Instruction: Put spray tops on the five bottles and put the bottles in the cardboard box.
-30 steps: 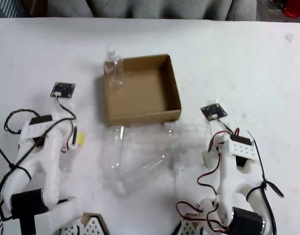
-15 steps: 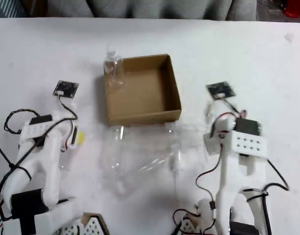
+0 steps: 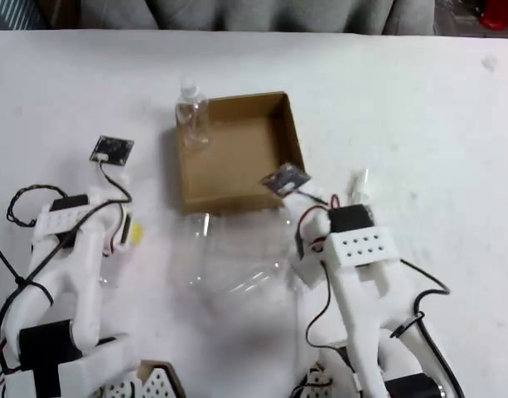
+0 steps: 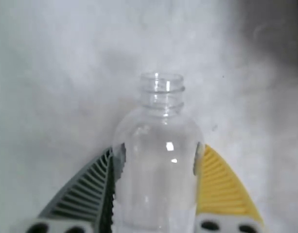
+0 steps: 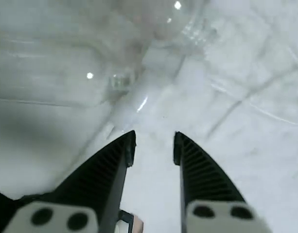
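Bottle (image 4: 156, 145) clear, uncapped, threaded neck bare, pinched by left gripper (image 4: 156, 154), right gripper (image 5: 154, 141) slightly spread

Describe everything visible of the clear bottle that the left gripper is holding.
The clear plastic bottle is transparent and looks empty, with a rounded shoulder and a ridged threaded neck whose mouth is open: no spray top is on it. The left gripper is shut on its body, with the grey finger on one side and the yellow finger on the other. The white table lies behind it.
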